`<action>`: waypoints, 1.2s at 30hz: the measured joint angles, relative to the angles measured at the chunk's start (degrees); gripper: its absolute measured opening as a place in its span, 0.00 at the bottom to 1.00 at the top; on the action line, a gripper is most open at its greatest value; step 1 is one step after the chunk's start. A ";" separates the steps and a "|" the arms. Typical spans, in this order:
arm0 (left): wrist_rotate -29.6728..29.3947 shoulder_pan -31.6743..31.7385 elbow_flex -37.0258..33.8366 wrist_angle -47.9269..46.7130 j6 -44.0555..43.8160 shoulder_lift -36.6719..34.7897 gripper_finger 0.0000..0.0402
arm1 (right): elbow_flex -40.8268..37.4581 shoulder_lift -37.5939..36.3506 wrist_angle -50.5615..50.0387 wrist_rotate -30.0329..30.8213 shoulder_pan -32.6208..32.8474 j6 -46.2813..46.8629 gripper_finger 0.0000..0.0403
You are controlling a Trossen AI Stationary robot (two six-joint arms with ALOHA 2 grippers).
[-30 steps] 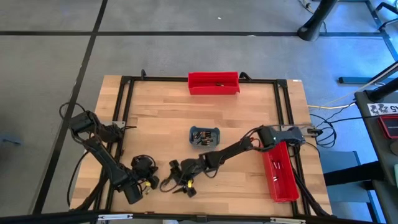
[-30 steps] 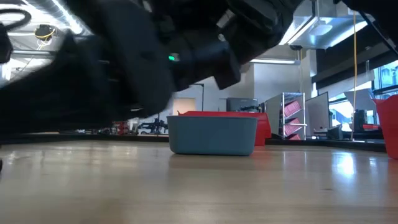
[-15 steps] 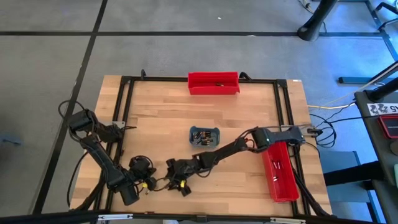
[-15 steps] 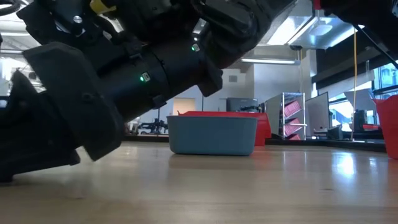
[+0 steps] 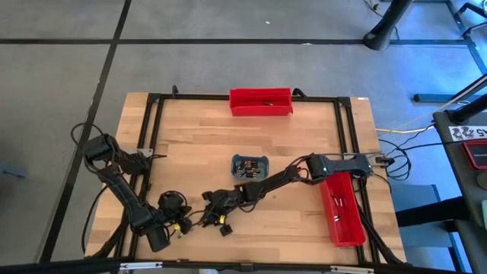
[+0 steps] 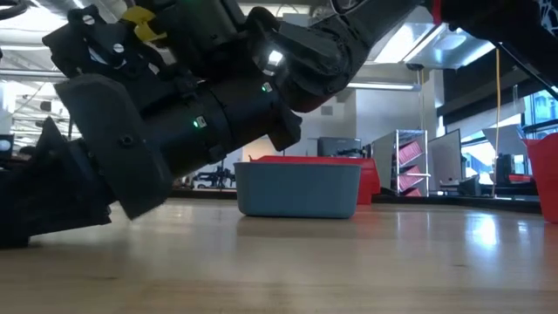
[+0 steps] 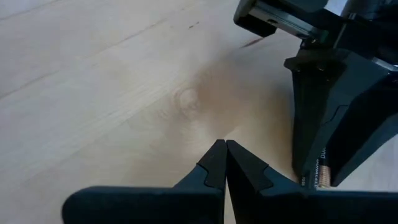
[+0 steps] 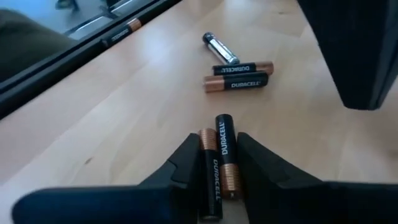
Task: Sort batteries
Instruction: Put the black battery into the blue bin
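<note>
Now — right gripper (image 8: 214, 163) fingers close around two batteries (image 8: 219, 165) | small, hard, smooth — likely to roll | grip mid-body.

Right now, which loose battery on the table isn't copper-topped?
The silvery-blue one, lying just beyond two others. The two beside it and the pair between the tool's fingers are black with copper ends.

A red bin (image 5: 262, 101) sits at the table's (image 5: 198, 137) far edge, another (image 5: 342, 209) along its right side.
</note>
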 joint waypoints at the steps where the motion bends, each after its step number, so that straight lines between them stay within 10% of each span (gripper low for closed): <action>1: 0.00 0.00 0.00 0.00 0.02 0.00 0.00 | 0.00 -0.01 0.16 0.46 -0.01 1.03 0.19; 14: 0.92 -1.46 0.04 1.49 -1.60 -0.04 0.00 | -0.02 -3.30 -7.46 2.87 -3.59 6.07 0.19; 36: 1.07 -2.54 0.04 1.04 -2.85 -0.04 0.00 | -0.81 -18.84 -37.30 25.08 -5.07 -0.83 0.17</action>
